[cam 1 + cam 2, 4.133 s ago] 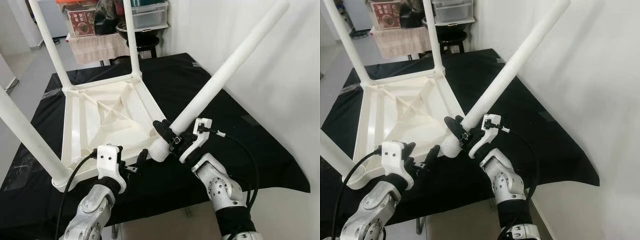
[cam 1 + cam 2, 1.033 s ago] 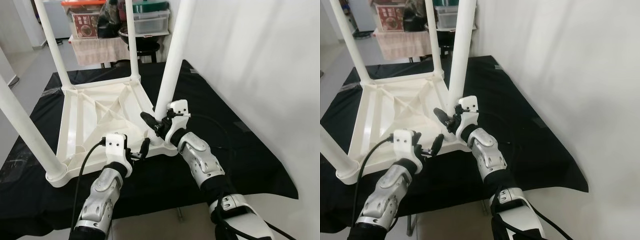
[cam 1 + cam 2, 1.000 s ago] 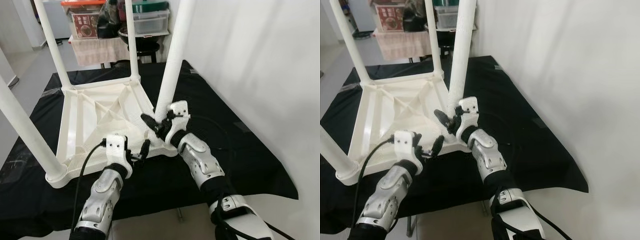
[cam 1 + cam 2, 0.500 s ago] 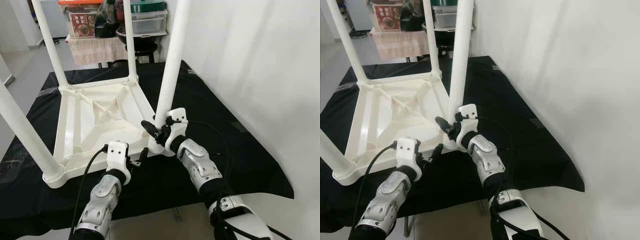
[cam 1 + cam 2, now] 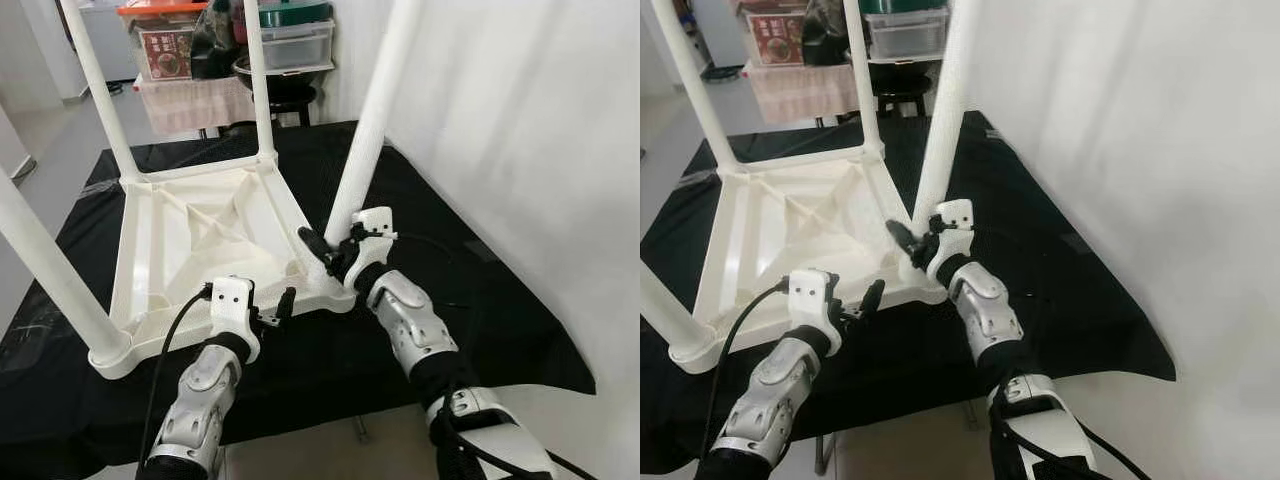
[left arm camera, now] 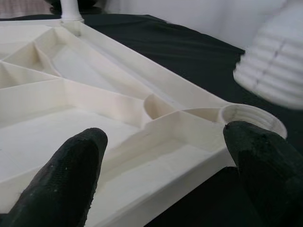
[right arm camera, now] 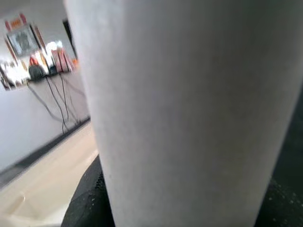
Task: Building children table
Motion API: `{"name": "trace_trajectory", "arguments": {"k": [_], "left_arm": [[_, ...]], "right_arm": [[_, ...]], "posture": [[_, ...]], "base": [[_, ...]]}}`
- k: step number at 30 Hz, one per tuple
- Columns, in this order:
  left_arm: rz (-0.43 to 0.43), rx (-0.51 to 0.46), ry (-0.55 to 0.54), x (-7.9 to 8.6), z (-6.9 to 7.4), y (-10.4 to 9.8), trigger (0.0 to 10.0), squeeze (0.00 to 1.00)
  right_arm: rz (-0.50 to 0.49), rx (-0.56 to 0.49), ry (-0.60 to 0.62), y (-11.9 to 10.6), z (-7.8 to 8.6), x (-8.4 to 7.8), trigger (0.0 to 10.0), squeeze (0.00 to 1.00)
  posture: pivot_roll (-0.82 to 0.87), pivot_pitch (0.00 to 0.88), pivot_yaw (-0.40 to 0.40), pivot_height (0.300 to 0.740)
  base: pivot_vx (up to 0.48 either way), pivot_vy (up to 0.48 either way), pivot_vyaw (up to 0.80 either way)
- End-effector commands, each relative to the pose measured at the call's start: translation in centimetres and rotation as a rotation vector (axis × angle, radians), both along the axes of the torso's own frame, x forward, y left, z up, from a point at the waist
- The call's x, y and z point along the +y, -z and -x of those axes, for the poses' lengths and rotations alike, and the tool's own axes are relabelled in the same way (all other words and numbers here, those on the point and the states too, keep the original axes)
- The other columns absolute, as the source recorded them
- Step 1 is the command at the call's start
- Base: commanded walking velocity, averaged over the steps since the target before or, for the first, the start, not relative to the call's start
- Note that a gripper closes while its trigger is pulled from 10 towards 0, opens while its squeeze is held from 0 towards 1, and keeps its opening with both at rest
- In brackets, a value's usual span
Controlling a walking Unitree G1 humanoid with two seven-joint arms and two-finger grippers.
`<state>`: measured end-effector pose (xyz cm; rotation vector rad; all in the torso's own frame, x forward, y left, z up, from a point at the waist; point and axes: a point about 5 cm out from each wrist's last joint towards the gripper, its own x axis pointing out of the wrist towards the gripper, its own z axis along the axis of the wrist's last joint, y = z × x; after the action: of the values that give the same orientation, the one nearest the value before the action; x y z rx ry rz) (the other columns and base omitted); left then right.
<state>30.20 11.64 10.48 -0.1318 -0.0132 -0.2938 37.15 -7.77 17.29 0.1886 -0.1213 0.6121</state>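
My right tool (image 5: 328, 257) is clamped around the lower end of a white table leg (image 5: 372, 128), which leans up and away from me, tilted toward the wall. The leg's threaded foot (image 6: 274, 71) hangs just above the empty corner socket (image 6: 253, 118) of the upturned white tabletop (image 5: 200, 240), not seated in it. The tabletop lies on the black-covered counter (image 5: 480, 290), and three other legs (image 5: 97, 88) already stand upright in its other corners. My left tool (image 5: 277, 306) sits at the near edge of the tabletop, just beside that same corner, its two black fingers (image 6: 71, 175) spread apart and holding nothing, the tabletop's rim between them.
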Motion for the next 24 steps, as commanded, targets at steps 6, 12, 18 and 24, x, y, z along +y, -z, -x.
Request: {"name": "trace_trajectory", "arguments": {"k": [6,12,18,24], "left_arm": [[0.020,-0.012,-0.029,0.7,-0.4,-0.8,10.0,0.00],[0.006,-0.013,-0.044,1.4,-0.1,-0.7,10.0,0.00],[0.017,-0.021,-0.061,1.9,0.0,-1.0,10.0,0.00],[0.040,-0.044,-0.050,1.4,-0.1,-1.8,10.0,0.00]], "right_arm": [[-0.028,-0.066,-0.035,-2.5,-0.3,0.4,10.0,0.00],[-0.031,-0.077,-0.040,-2.8,-0.2,0.6,10.0,0.00],[-0.047,-0.088,-0.034,-3.4,-0.2,0.4,10.0,0.00],[-0.067,-0.108,-0.035,-4.4,-0.2,0.2,10.0,0.00]], "posture": [[-0.07,0.000,0.022,0.740],[-0.07,0.000,0.030,0.740],[-0.07,0.000,0.032,0.740],[-0.07,0.000,0.034,0.740]], "base": [[0.000,0.000,0.00],[0.000,0.000,0.00],[0.000,0.000,0.00],[0.000,0.000,0.00]]}}
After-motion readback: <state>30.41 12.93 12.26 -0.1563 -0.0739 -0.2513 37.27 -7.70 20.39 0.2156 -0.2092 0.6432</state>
